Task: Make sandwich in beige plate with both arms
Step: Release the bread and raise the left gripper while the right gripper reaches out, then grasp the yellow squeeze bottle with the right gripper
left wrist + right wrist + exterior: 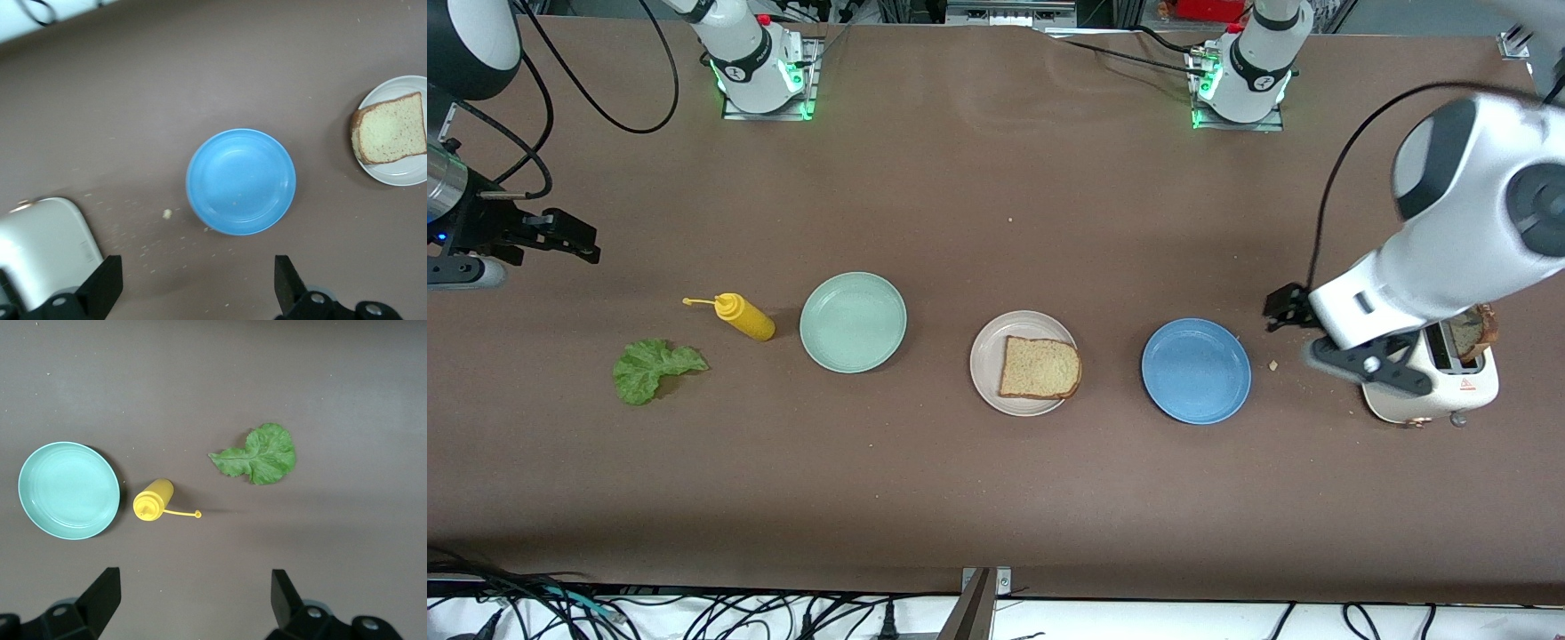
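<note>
One toasted bread slice (pixel 1040 367) lies on the beige plate (pixel 987 360) at mid-table; both also show in the left wrist view, the slice (pixel 390 129) on the plate (pixel 400 175). A second slice (pixel 1472 333) stands in the toaster (pixel 1432 391). The lettuce leaf (pixel 654 367) lies flat on the table toward the right arm's end and shows in the right wrist view (pixel 260 455). My left gripper (pixel 1285 309) (pixel 198 287) is open and empty, up over the table between the blue plate and the toaster. My right gripper (pixel 578 238) (pixel 195 603) is open and empty, high over the right arm's end.
A blue plate (pixel 1196 371) (pixel 240 181) sits between the beige plate and the toaster (pixel 43 247). A mint-green plate (pixel 853 321) (pixel 69 490) and a yellow mustard bottle (pixel 745 317) (pixel 153 500) lie between the beige plate and the lettuce. Crumbs lie near the toaster.
</note>
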Tool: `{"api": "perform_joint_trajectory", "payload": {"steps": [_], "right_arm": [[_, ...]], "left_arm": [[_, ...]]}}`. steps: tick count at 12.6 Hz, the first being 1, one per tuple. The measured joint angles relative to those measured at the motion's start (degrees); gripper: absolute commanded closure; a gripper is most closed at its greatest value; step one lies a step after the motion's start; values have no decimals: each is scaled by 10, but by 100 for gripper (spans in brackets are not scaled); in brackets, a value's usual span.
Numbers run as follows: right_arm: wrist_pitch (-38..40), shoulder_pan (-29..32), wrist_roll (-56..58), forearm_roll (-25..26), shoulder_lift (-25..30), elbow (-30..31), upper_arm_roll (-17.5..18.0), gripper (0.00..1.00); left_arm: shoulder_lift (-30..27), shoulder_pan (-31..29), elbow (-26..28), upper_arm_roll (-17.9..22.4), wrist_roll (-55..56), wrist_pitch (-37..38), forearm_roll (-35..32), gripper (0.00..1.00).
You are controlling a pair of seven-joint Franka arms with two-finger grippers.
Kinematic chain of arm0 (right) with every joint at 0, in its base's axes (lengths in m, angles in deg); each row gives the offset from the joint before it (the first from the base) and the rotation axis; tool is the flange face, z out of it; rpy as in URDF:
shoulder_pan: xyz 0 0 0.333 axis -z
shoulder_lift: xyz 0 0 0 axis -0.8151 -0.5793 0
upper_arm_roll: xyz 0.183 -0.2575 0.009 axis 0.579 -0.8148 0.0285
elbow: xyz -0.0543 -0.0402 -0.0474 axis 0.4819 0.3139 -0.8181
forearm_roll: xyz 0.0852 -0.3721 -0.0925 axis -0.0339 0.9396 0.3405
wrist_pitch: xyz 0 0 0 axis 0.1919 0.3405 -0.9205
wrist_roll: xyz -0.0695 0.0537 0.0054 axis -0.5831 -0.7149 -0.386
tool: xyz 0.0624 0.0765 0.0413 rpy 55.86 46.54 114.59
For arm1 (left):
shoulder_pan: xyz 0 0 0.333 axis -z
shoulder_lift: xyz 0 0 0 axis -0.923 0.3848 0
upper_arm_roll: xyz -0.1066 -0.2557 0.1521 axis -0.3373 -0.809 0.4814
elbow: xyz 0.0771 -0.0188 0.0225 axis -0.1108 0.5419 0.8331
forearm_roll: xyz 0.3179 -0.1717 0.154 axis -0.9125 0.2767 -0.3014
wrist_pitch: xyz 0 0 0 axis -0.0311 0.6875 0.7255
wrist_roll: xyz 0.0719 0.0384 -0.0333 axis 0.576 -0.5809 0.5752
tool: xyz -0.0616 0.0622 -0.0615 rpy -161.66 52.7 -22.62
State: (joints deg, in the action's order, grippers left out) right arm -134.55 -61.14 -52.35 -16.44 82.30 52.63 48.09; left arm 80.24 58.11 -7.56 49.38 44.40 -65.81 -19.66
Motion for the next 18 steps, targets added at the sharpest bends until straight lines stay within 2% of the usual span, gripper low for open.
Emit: {"api": "perform_joint_trajectory", "payload": {"steps": [3,7,12,18], "right_arm": [[0,-11,0,11,-2,-1,8,0],[-9,-17,23,12,-18,-5,11,0],[-47,-17,140,-14,-89,-39,11,0],[-192,-14,335,-53,-116,58,11,0]], "left_arm": [[-73,14,13,54,0,57,2,0],[-142,72,83,142,2,62,54,0],[-172,114,113,152,11,62,57,0],[-171,112,113,158,11,71,57,0]]}}
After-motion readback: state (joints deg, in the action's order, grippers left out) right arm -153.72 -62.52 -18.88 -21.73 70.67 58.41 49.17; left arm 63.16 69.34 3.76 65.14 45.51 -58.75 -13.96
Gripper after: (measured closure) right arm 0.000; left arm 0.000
